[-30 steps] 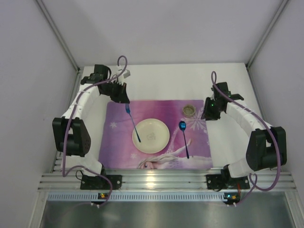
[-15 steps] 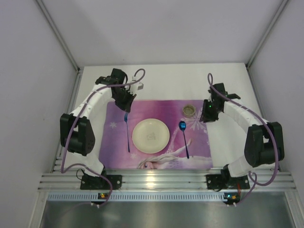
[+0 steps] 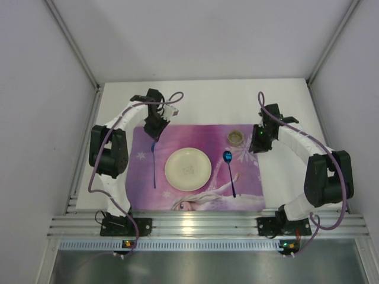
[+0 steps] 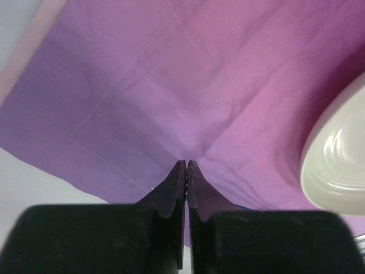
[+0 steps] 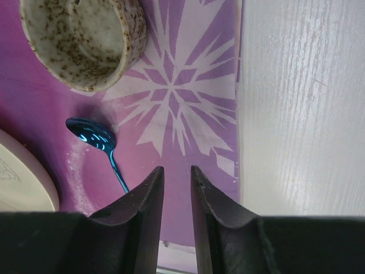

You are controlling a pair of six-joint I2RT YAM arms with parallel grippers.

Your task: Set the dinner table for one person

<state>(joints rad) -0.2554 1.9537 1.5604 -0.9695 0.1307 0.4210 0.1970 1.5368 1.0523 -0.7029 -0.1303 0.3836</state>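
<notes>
The white dinner table [image 3: 207, 103] carries a purple snowflake mat [image 3: 249, 177]. A cream plate [image 3: 188, 168] sits mid-mat, and a blue spoon [image 3: 229, 171] lies to its right. A speckled cup [image 3: 235, 137] stands at the mat's far right. Left of the plate a blue fork [image 3: 154, 168] lies lengthwise, its far end in my shut left gripper [image 3: 155, 135]. In the left wrist view the fingers [image 4: 186, 162] are pressed together and a sliver of blue fork [image 4: 243, 206] shows beneath. My right gripper [image 3: 256, 145] hovers open over the mat's right edge, with nothing between its fingers [image 5: 177, 169].
The ribbed aluminium rail [image 3: 195, 225] with both arm bases runs along the near edge. Grey walls close in the left, right and back. In the right wrist view the cup [image 5: 85, 40], spoon bowl [image 5: 94, 137] and plate rim [image 5: 23, 177] lie left of the jaws, and bare table [image 5: 302, 114] lies right.
My left gripper swung the fork off the plate to the plate's left side, now straight along the mat. The right gripper barely moved and its jaws narrowed slightly.
</notes>
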